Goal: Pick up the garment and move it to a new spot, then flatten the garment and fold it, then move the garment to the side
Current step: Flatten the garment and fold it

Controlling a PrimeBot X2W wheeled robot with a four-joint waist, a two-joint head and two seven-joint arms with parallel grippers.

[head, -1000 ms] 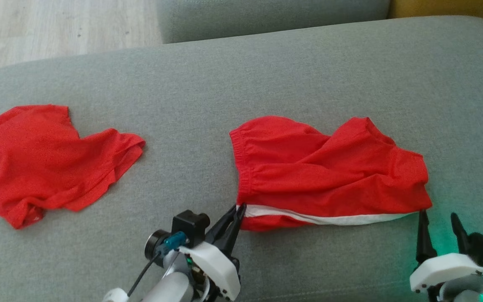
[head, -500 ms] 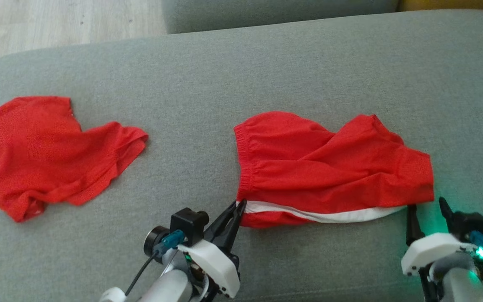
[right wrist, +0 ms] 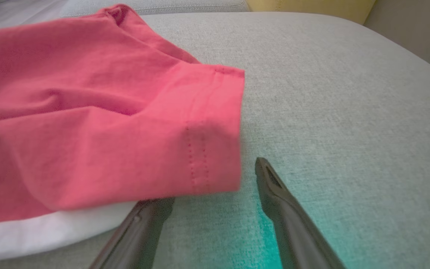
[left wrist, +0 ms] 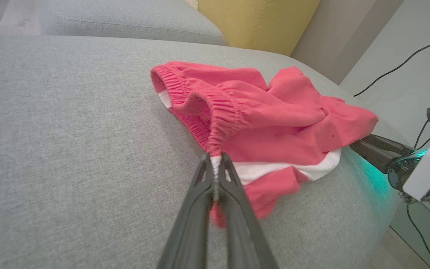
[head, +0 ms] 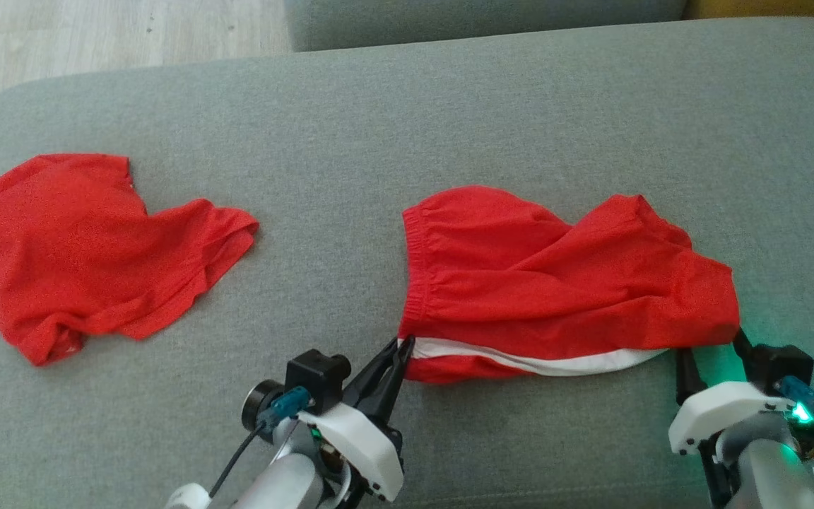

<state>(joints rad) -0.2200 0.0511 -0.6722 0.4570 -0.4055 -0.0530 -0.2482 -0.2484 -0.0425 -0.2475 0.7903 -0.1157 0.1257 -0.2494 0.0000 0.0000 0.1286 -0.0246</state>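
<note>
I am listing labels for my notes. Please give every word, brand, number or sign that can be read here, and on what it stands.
No text can be read anywhere.
The red shorts show a plain white band, no print.
The second red garment is plain; a pale speck at its lower corner is too small to tell.
The grey cushion, the left claw and the right claw bear no lettering.

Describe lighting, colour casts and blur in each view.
Head view: soft even daylight, a green glow on the sofa beside the right pincer. Left wrist view: sharp, the shorts look pinker. Right wrist view: teal cast on the sofa, the hem and near fingers blurred.
</note>
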